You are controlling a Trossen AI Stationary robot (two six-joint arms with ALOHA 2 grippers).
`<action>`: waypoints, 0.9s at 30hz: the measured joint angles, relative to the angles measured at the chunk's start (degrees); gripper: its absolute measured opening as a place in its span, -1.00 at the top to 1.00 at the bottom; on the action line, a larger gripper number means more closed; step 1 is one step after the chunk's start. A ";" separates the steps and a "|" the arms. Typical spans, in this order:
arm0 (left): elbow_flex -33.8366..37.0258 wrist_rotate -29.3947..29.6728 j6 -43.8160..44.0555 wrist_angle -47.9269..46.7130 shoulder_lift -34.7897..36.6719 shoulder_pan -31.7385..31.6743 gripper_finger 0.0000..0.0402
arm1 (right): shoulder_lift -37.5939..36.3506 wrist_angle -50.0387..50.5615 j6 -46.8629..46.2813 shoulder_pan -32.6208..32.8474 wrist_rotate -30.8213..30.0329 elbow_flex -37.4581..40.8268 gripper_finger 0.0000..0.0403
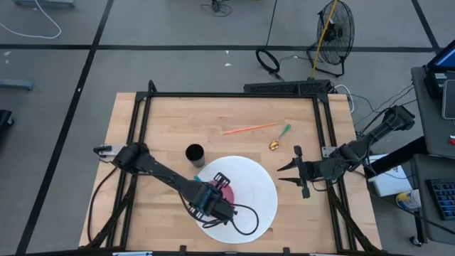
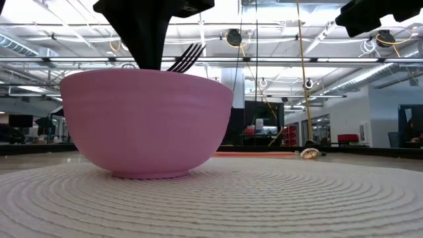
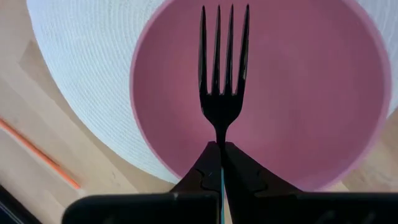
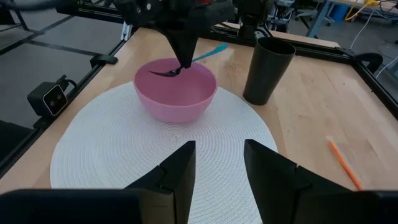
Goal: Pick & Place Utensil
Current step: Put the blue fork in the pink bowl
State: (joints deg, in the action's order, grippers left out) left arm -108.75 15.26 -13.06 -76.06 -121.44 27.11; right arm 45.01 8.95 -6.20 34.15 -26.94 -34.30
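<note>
My left gripper [image 3: 221, 149] pinches the fork [image 3: 222, 74] by its neck over the pink bowl [image 3: 298, 93]; released tilted, it could tip out onto the mat [image 3: 81, 68]

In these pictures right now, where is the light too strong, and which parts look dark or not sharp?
Low view: the ceiling lights glare, so the left pincer and black fork over the pink bowl are silhouettes; the near placemat is soft. Left wrist view: the fork is sharp, its fingers dark. Right wrist view: even light, its fingers blurred.
</note>
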 joint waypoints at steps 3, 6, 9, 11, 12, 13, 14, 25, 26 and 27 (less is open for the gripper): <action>0.04 -0.04 -2.44 0.66 -0.47 0.00 0.99 | 0.00 -0.03 -0.06 0.00 0.01 0.00 0.35; 0.17 -0.20 -4.41 1.28 -1.34 0.04 0.99 | 0.00 -0.08 -0.13 0.00 0.02 0.00 0.35; 0.20 -0.64 -4.68 1.46 -2.18 0.07 0.98 | 0.00 -0.13 -0.15 0.00 0.02 0.00 0.35; 0.20 -0.73 -4.83 0.79 -2.50 0.09 0.97 | 0.00 -0.25 -0.15 0.00 0.02 0.00 0.35; 0.20 -0.72 -4.73 0.75 -2.85 0.06 0.97 | 0.00 -0.33 -0.15 0.00 0.02 0.00 0.36; 0.20 -0.91 -4.68 0.48 -3.04 -0.02 0.97 | 0.00 -0.33 -0.15 0.00 0.04 0.00 0.35; 0.20 -0.97 -4.60 -0.01 -3.18 -0.04 0.97 | 0.01 -0.36 -0.15 0.00 0.04 0.00 0.35; 0.20 -1.74 -0.74 -1.65 -3.14 -0.55 0.73 | 0.01 -0.61 -0.80 0.00 0.07 0.00 0.35; 0.20 -1.76 -0.74 -1.63 -3.14 -0.55 0.71 | 0.01 -0.60 -1.10 0.00 0.07 0.00 0.35; 0.20 -1.75 -0.74 -1.63 -3.14 -0.52 0.69 | 0.01 -0.61 -1.40 0.00 0.07 0.00 0.35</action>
State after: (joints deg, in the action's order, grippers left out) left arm -108.55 13.51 -13.80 -77.69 -124.57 26.59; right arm 45.02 8.34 -7.59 34.15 -26.87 -34.30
